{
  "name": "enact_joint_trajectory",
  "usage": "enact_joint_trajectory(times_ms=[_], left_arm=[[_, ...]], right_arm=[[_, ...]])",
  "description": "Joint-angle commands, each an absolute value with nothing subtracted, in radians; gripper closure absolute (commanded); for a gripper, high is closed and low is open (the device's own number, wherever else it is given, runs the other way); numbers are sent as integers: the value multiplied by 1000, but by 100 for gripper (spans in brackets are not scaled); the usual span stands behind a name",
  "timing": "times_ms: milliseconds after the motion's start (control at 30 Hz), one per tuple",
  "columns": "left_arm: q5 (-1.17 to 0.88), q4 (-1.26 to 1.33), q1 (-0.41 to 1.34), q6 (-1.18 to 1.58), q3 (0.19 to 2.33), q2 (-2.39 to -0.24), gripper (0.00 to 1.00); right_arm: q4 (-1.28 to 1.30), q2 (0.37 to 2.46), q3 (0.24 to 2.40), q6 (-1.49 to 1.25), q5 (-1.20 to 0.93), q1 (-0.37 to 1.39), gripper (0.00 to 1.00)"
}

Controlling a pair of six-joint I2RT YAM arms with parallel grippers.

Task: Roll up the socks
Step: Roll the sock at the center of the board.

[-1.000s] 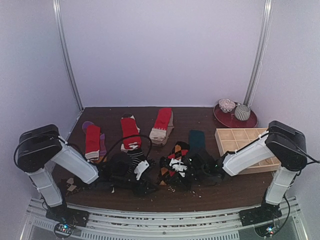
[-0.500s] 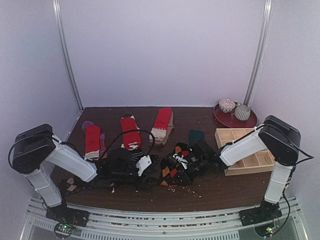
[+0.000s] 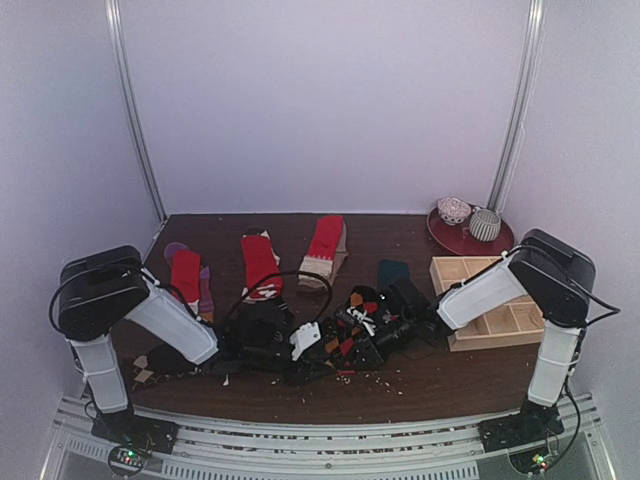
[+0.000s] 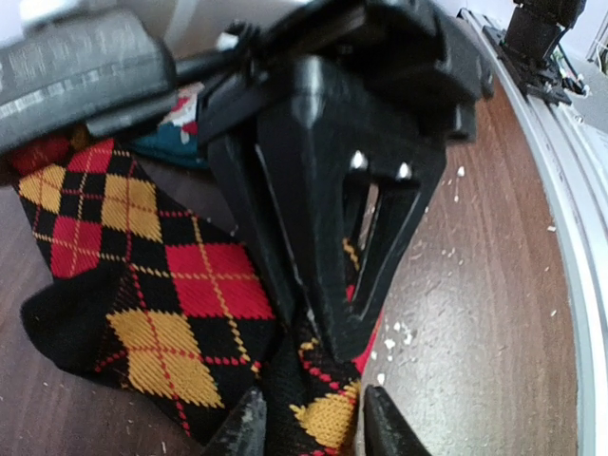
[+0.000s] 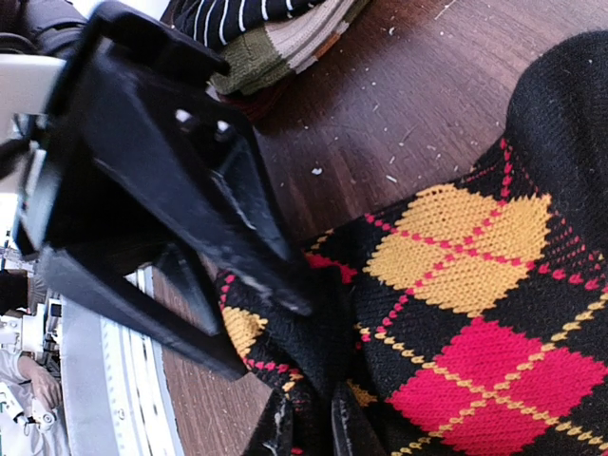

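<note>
I have both arms reaching low to the middle of the dark wooden counter [image 3: 420, 375], where the black sock with red and yellow argyle diamonds [image 4: 142, 275] lies crumpled near the front edge, between the two pincers. My left pincer [image 4: 306, 429] has its jaws partly closed, with a bunched fold of that sock caught between the fingertips; the left wrist view shows the same fold wedged there. My right pincer [image 5: 311, 427] is nearly closed on a thin pinch of the argyle knit, and the two pincers sit tip to tip, close together. Farther up in the overhead view a red-and-beige sock [image 3: 325, 245] lies flat, with a red-and-purple sock [image 3: 187, 277] toward the left and a dark teal sock [image 3: 392, 272] just behind the right pincer. At the right stands a pale wooden tray with compartments [image 3: 480, 261], and behind it a dark red plate [image 3: 460, 243].
</note>
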State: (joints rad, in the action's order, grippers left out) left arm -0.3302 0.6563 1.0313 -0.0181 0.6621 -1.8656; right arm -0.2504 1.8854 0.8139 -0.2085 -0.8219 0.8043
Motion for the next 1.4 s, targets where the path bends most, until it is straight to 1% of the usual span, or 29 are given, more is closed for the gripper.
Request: enact_joint_trajectory(times_ms=[0,100,133,200,300,400,467,600,700,800,900,1033,1167,1367], left_arm=[[-319,654,1035,-14,680,-1898,68],[-313,640,1035,-8,687,-1911,71],[-314,640,1035,-4,689,-1916,74],[-323,640,1035,-1,696,-1921,82],[-335,613,1036,14,716,-1926,100],[-316,538,1035,66,740,-1930,100],[-305,446,1033,126,763,-1925,100],[-327,211,1026,215,800,-1902,100],[-406,97,1001,280,800,-1888,100],[-487,53,970,311,797,-1896,100],[-497,22,960,318,806,-1909,100],[-511,-2,954,322,835,-1937,100],[-511,-20,953,318,853,-1959,100],[-510,-24,949,311,850,-1970,100]], right_arm=[[-23,1970,750,-206,-752,811,89],[-24,1972,750,-206,-755,810,89],[-25,1972,750,-206,-755,809,89],[-21,1975,753,-203,-751,808,89],[-22,1972,754,-202,-743,809,85],[-46,1933,746,-204,-728,808,75],[-79,1866,724,-202,-694,808,68],[-246,1625,620,-181,-602,823,55],[-358,1434,524,-94,-459,891,44],[-461,1370,451,-22,-368,940,42],[-541,1372,418,38,-296,982,41],[-550,1448,460,130,-235,1028,41],[-529,1532,516,257,-129,1100,41],[-572,1599,544,329,-73,1123,42]])
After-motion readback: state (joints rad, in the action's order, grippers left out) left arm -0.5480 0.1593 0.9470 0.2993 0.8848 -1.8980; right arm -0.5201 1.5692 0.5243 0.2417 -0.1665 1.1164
